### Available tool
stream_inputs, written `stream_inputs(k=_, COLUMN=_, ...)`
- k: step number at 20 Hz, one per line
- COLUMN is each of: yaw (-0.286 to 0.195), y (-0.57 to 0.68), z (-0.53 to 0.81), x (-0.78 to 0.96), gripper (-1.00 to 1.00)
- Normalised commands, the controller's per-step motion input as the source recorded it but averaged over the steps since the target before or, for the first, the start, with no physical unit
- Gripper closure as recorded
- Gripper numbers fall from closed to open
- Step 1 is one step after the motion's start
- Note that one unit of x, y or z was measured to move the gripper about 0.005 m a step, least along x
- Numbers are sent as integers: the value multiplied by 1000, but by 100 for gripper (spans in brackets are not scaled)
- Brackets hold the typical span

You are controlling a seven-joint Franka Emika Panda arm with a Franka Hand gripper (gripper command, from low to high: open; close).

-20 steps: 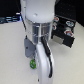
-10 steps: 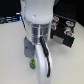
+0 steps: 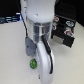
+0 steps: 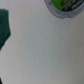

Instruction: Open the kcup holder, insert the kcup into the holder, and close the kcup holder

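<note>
The white arm (image 3: 36,30) fills the middle of the exterior view, reaching down toward the pale table (image 3: 12,50). Its lower body hides the gripper (image 3: 35,56), so I cannot tell whether the fingers are apart or together. Only a grey part shows below the arm's band, just above the kcup (image 3: 34,64).

The kcup sits on the table in the near middle of the scene, its bright green top facing up. It lies right beside the arm's white lower shell, on the exterior view's left of it. Whether anything touches it cannot be made out.

The kcup holder (image 3: 65,31) stands at the far right of the exterior view, a black boxy block with pale marks on its front. It is well apart from the kcup, and the arm partly covers its left edge. Whether its front is open cannot be told at this blur.

In the wrist view, the kcup (image 4: 64,7) shows at the picture's edge as a green disc with dark specks and a pale rim, cut off by the frame. A dark green blurred shape (image 4: 4,29) lies at another edge; what it is cannot be told. The rest is bare pale table (image 4: 45,50).
</note>
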Motion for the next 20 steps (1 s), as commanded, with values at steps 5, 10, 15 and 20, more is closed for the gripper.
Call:
stream_inputs(k=5, yaw=-14, y=-129, z=-55, x=-166, gripper=-100)
stream_inputs(k=10, yaw=2, y=113, z=4, x=-521, gripper=-100)
stream_inputs(k=15, yaw=11, y=10, z=-38, x=-138, gripper=-100)
stream_inputs(k=20, yaw=-88, y=-231, z=-34, x=237, gripper=-100)
